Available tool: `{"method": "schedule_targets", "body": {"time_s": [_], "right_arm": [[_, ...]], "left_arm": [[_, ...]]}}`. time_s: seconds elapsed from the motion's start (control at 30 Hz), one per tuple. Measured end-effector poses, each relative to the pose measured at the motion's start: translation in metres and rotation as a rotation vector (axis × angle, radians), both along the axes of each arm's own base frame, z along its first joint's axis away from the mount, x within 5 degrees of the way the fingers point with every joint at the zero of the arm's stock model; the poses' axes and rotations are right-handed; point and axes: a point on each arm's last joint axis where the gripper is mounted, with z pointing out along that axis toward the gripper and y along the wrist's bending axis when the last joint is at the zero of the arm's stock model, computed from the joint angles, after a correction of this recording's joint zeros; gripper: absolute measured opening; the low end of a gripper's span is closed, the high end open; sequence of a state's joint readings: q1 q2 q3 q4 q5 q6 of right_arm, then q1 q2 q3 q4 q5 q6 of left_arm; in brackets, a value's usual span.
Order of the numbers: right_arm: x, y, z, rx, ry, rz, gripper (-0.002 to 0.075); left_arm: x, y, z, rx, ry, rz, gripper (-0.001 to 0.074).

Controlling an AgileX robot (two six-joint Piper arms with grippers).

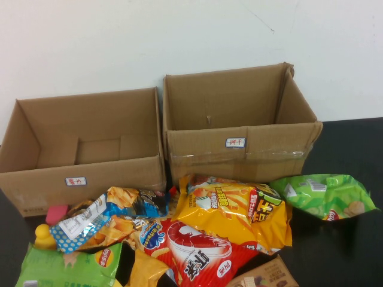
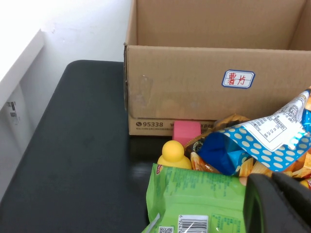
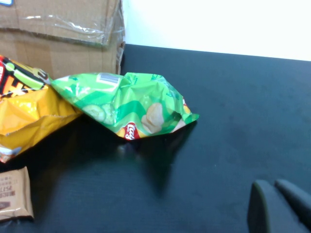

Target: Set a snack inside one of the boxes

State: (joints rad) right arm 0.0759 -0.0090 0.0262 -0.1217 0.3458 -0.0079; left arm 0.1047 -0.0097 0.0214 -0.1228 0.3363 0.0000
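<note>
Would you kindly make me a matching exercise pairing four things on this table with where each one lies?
Things:
1. pink block
2. green bag
3. red bag
4. yellow bag

Places:
A. alone, far right on the table
B. front centre of the pile
C. against the left box
D. before the right box

Pairs: 1-C, 2-A, 3-B, 4-D.

The left gripper and right gripper show only at the wrist views' edges.

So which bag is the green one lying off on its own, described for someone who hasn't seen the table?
Start at the right-hand cardboard box, the one with taped front. Just past its front right corner, a crinkled green chip bag lies on the black table. It is the pile's rightmost bag, beside the big yellow bag. The left claw and right claw touch nothing.
</note>
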Motion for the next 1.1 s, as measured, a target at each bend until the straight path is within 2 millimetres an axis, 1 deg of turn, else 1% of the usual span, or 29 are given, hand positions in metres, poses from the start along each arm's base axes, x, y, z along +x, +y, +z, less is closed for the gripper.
{"method": "schedule_targets", "body": {"time_s": [0.53, 0.73, 0.83, 0.9, 0.93, 1.07, 1.1], "right_arm": [[0.000, 0.000, 0.000, 0.000, 0.000, 0.000, -0.0001], [0.000, 0.000, 0.000, 0.000, 0.000, 0.000, -0.0001], [0.000, 0.000, 0.000, 0.000, 0.000, 0.000, -0.0001], [0.000, 0.000, 0.000, 0.000, 0.000, 0.000, -0.0001], [0.000, 0.000, 0.000, 0.000, 0.000, 0.000, -0.0001], [0.000, 0.000, 0.000, 0.000, 0.000, 0.000, -0.0001], [0.000, 0.000, 0.000, 0.000, 0.000, 0.000, -0.0001]], "left_arm": [[0.000, 0.000, 0.000, 0.003, 0.000, 0.000, -0.0003], [0.000, 0.004, 0.000, 0.131, 0.010, 0.007, -0.0003], [0.000, 0.004, 0.001, 0.135, -0.002, 0.007, -0.0003], [0.001, 0.001, 0.003, 0.029, -0.045, 0.008, -0.0003], [0.002, 0.000, 0.006, -0.073, -0.081, 0.014, -0.0003], [0.004, -0.003, 0.022, -0.643, -0.276, 0.079, -0.0003], [0.004, -0.002, 0.024, -0.733, -0.304, 0.092, -0.0003]]}}
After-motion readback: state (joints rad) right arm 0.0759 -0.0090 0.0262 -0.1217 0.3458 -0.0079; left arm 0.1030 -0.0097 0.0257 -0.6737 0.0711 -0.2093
